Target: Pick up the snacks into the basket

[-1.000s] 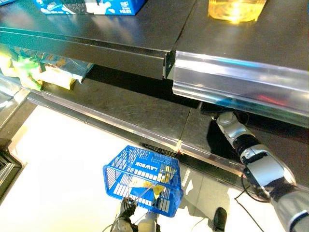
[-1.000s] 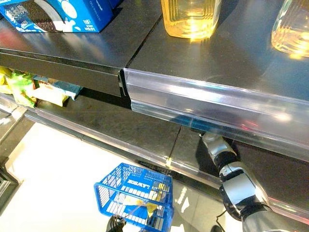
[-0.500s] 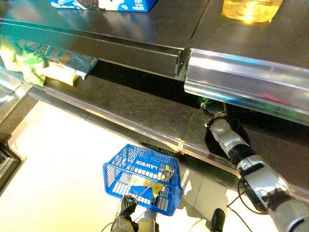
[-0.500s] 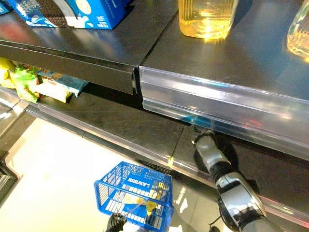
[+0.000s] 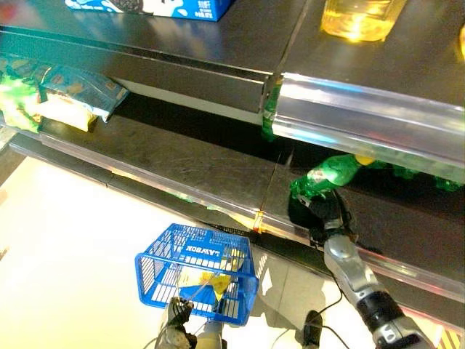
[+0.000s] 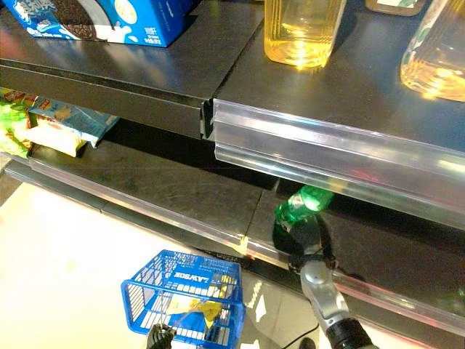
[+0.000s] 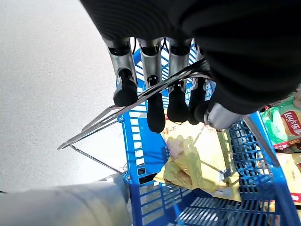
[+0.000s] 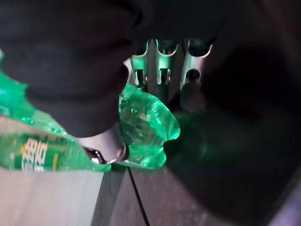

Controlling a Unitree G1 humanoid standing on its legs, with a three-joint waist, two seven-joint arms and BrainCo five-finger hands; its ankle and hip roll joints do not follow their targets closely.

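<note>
The right hand point(image 5: 325, 211) is curling its fingers round a green bottle point(image 5: 328, 176) under the shelf lip point(image 5: 363, 123), which may catch the bottle, while the left hand point(image 7: 155, 89), fingers hooked on the wire handle point(image 7: 117, 110), is hanging the blue basket point(image 5: 195, 273) well below.

Basket point(image 5: 195, 273): bright blue plastic lattice, white lettering on rim, thin silver wire handles point(image 7: 136, 101). Snack packets point(image 7: 193, 160) inside it: yellow. Bottle point(image 5: 327, 177): translucent green, green label with white print. Shelves point(image 6: 174, 178): matt black with clear plastic edge strips. Upper-shelf box point(image 6: 94, 18): blue and white. Jars point(image 6: 301, 29): clear, amber-yellow liquid. Shelf packets point(image 5: 54, 98): green, yellow, pale blue.
</note>
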